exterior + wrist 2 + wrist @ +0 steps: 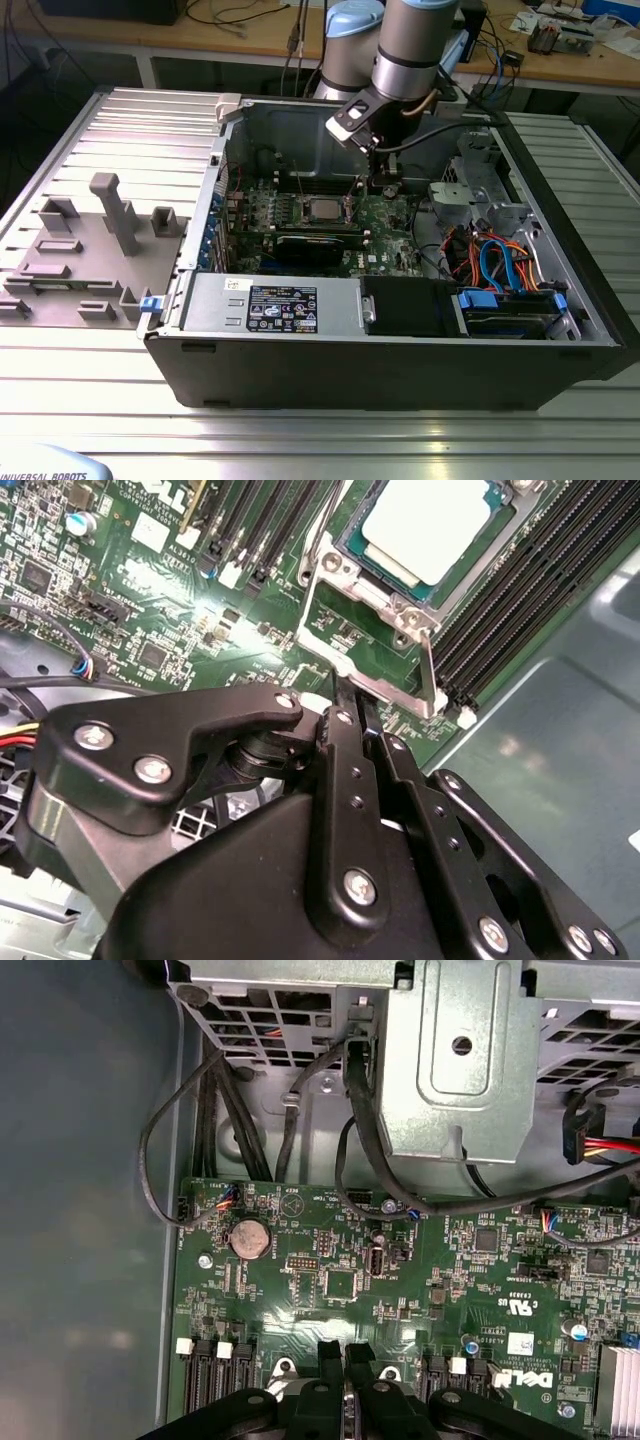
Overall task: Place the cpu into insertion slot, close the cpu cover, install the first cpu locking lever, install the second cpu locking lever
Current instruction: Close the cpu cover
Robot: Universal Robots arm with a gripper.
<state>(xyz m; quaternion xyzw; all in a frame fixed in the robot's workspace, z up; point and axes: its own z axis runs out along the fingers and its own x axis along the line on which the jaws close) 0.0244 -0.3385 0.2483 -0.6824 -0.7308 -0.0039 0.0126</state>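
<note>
Open case (400, 350) on the bench (300, 440), arm (410, 50) reaching in over the green board (150, 610). The cpu (435, 530) sits in the slot (347, 552), cover (330, 590) flipped open beside it. The hand (353, 695), fingers pressed together, is right at the cover's outer edge.

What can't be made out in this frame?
1. Second wrist view: the cpu is cut off by the frame edge.
2. Second wrist view: the tool hides with its own body whatever it touches.
3. Exterior view: the cpu area is too small to tell whether anything is latched.
</note>
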